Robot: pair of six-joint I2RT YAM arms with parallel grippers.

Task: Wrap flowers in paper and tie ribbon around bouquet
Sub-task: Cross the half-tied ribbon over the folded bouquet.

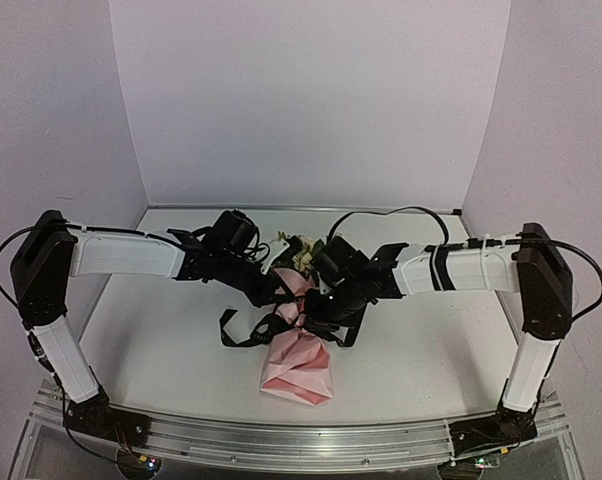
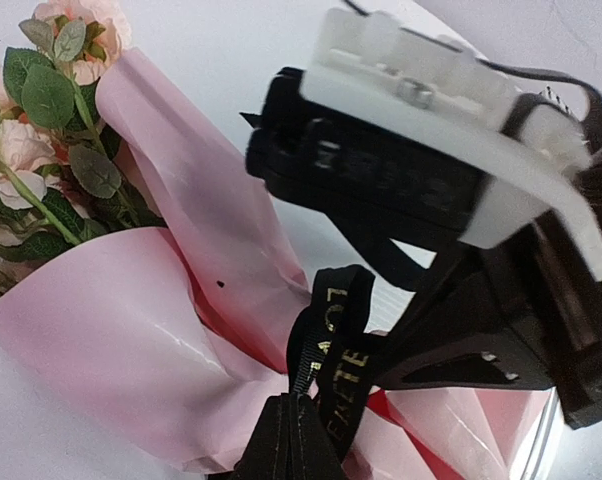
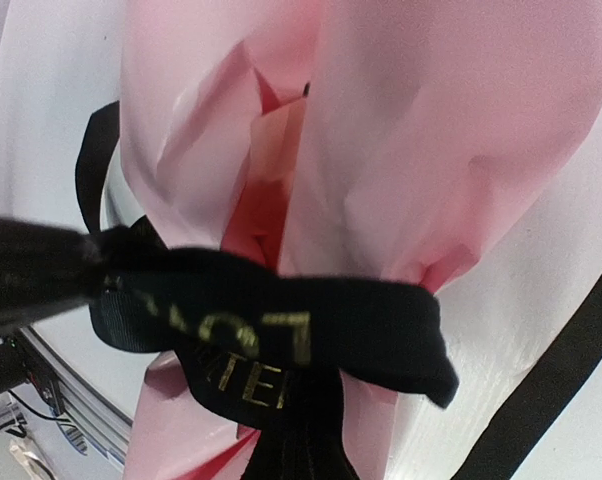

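Note:
The bouquet lies mid-table, its pink paper cone pointing at the near edge and the flowers at the far end. Pink blooms and green leaves of the flowers poke out of the paper. The black ribbon with gold lettering runs round the bouquet's waist. My left gripper is shut, pinching a loop of ribbon between its tips. From the other side my right gripper is shut on the ribbon against the paper, its tips under the lettered band.
The right arm's black and white wrist hangs close over the bouquet in the left wrist view. A loose ribbon tail trails on the white table. The table's metal front rail lies just beyond the paper's end. White walls close in the back and sides.

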